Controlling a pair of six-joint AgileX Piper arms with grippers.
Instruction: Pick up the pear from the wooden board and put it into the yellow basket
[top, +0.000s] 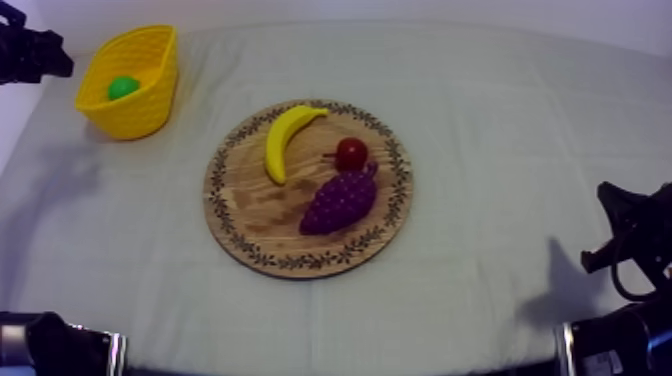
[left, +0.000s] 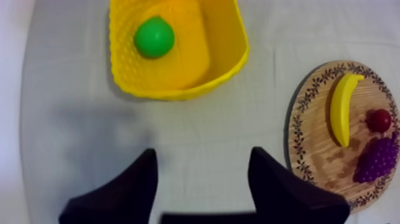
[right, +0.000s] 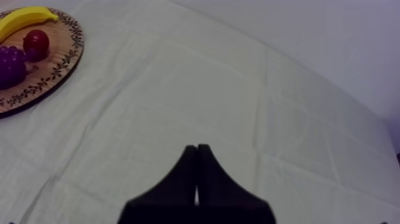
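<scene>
Pear (left: 154, 37) sits inside the basket (left: 235, 56), over on my left side of the tabletop (top: 480, 120). My left jaws hang spread wide near the basket, nothing between them. Right jaws are pressed together, empty. Banana (top: 285, 140), grapes (top: 338, 200) and small red fruit (top: 351, 152) lie on the board (top: 245, 205).

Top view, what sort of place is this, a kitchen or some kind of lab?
Most likely a robot test bench, not a kitchen: a surface covered by a plain grey-white cloth, a toy banana on a wooden board, a yellow basket, and the black left gripper above the cloth.
</scene>
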